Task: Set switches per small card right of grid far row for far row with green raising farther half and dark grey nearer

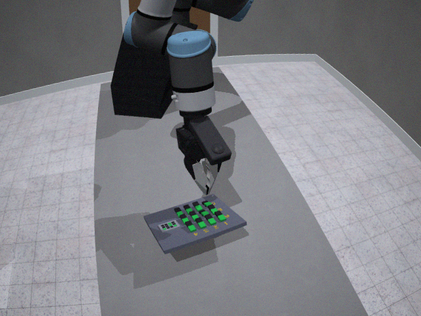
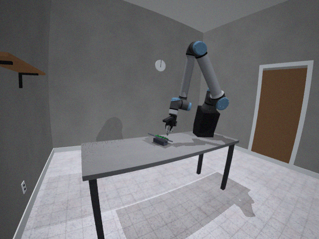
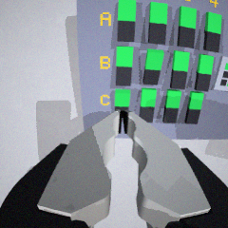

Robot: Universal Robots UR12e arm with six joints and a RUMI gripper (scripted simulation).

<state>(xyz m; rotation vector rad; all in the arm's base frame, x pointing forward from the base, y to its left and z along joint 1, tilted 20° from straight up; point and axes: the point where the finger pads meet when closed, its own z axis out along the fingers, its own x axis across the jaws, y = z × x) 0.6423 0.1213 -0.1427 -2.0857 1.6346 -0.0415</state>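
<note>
A flat slate-blue switch panel sits on the grey desk, carrying a three-by-four grid of green-and-dark-grey rocker switches lettered A to C in yellow. The small reference card lies on the panel beside the grid. The silver two-jaw gripper hangs over the panel's near edge, jaws pressed together with nothing between them. In the wrist view its tips point at the dark half of the first switch in row C.
</note>
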